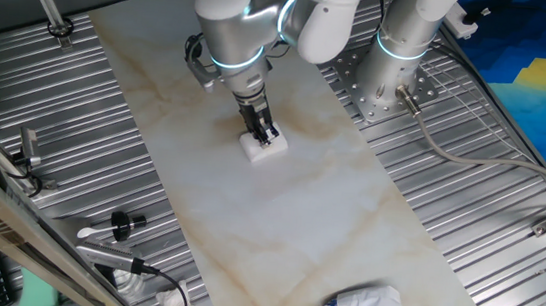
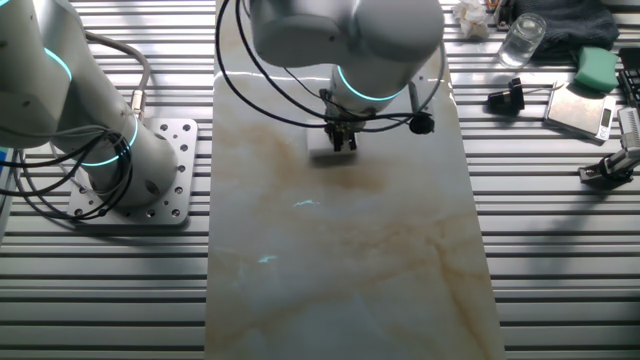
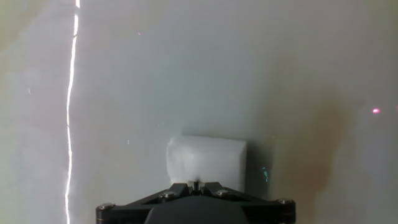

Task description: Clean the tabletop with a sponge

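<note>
While my gripper [image 1: 264,135] is clamped on the sponge [image 1: 263,147] | sponge pressed to surface [image 1: 346,230] | tan marks are the tabletop's marble pattern.

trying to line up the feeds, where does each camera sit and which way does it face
One fixed view: high off one long side of the tabletop, looking down toward the arm's base; arm, end effector and sponge show.
The other fixed view: high on the opposite side, the arm near its top edge, over the tabletop.
Hand view: on the hand, facing the tabletop along the fingers; the end effector and sponge show.
All share the sponge.
</note>
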You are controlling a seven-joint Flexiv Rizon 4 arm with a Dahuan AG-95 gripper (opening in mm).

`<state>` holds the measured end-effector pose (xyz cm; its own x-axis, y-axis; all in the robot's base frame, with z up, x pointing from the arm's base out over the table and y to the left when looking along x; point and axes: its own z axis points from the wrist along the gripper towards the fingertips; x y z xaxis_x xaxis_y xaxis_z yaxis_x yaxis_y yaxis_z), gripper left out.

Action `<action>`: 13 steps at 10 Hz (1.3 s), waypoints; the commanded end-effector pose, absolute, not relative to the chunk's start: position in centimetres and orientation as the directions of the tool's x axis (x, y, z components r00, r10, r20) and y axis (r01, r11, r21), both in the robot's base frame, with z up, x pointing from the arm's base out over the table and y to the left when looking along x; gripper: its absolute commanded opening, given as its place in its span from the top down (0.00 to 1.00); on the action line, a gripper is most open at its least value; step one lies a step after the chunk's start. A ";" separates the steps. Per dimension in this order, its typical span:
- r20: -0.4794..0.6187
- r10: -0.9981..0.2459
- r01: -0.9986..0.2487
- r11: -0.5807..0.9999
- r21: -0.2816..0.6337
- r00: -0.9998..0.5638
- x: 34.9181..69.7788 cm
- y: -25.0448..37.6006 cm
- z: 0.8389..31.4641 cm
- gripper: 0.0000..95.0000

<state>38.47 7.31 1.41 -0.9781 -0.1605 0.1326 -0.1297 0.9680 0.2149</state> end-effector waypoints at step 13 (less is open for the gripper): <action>0.141 -0.103 -0.062 0.961 0.271 -0.985 35.4 9.0 1.0 1.00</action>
<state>35.36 9.04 1.09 -0.9848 -0.1008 0.1417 -0.0591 0.9603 0.2725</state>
